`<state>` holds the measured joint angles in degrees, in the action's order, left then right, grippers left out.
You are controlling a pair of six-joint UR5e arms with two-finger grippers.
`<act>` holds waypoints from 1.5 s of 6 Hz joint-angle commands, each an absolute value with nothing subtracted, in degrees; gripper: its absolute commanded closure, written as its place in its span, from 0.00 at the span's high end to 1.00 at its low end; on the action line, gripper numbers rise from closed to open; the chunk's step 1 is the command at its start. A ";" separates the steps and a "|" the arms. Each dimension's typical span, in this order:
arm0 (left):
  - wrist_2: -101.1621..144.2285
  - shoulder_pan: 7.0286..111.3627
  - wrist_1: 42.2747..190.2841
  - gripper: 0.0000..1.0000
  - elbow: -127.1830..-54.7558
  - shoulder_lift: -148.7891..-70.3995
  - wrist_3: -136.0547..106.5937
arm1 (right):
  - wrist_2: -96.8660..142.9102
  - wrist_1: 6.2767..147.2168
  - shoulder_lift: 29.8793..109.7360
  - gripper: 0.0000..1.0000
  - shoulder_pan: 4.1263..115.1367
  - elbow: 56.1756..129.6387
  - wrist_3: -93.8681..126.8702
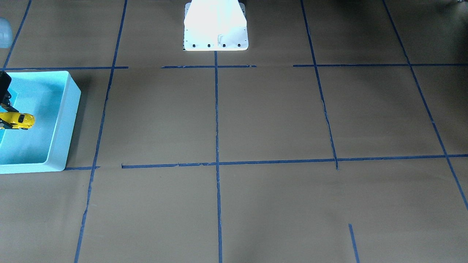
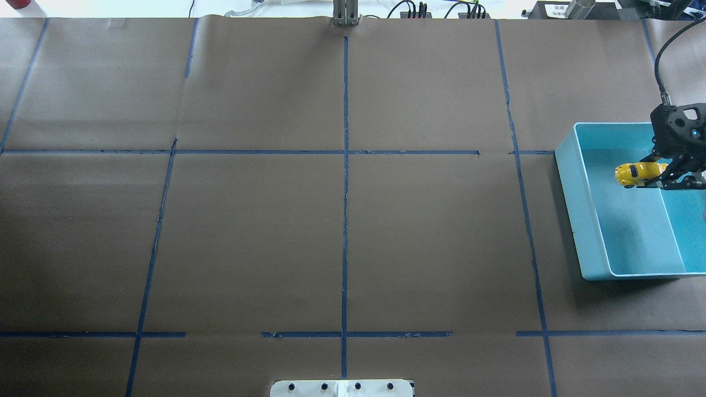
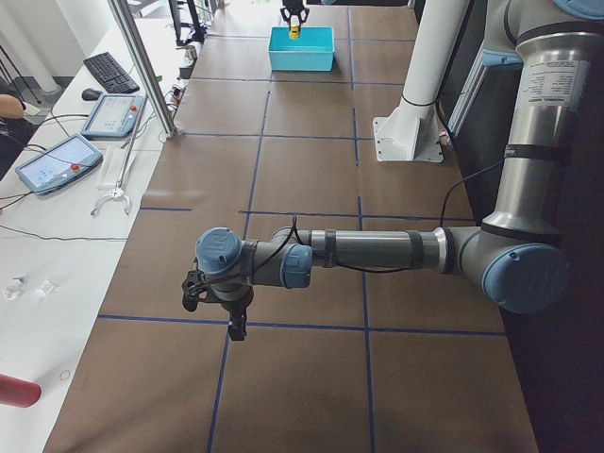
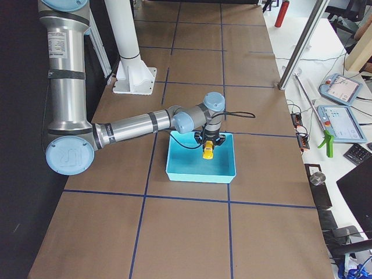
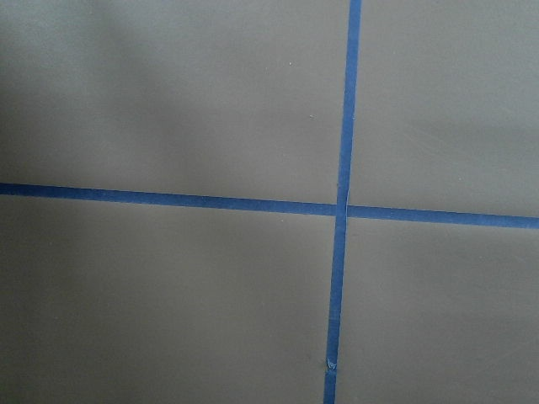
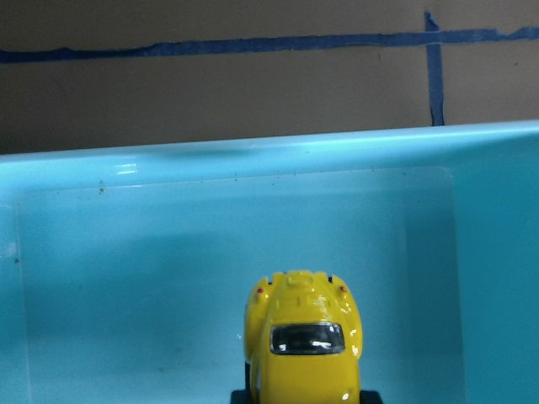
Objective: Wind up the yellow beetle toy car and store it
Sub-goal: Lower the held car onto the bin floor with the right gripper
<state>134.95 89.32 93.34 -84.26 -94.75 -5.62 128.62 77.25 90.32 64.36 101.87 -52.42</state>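
Yellow beetle toy car (image 2: 634, 174): we hold it clamped in the right claw (image 2: 662, 177) over the counter's (image 2: 248, 248) right-edge bin (image 2: 573, 193) for storing.

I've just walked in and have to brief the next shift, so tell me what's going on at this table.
The right hand is gripping the yellow beetle toy car by one end and holding it over the inside of the light blue bin, at the table's right end. The car is not yet released, and whether its wheels touch the bin floor is unclear. The left hand holds nothing and hangs over bare table at the other end.
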 commanded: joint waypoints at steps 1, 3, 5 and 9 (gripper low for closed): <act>135.00 89.30 93.43 1.00 -84.46 -94.75 -5.62 | 127.36 68.95 90.79 0.00 59.97 97.23 -47.49; 135.00 89.30 93.43 1.00 -84.46 -94.83 -5.62 | 127.79 68.56 92.89 0.00 58.19 97.21 -43.69; 134.91 89.30 93.34 1.00 -84.29 -94.75 -5.62 | 127.88 68.47 93.43 0.02 57.31 97.29 -43.68; 134.91 89.30 93.34 1.00 -84.29 -94.83 -5.62 | 127.62 66.01 93.34 1.00 56.16 98.00 -43.77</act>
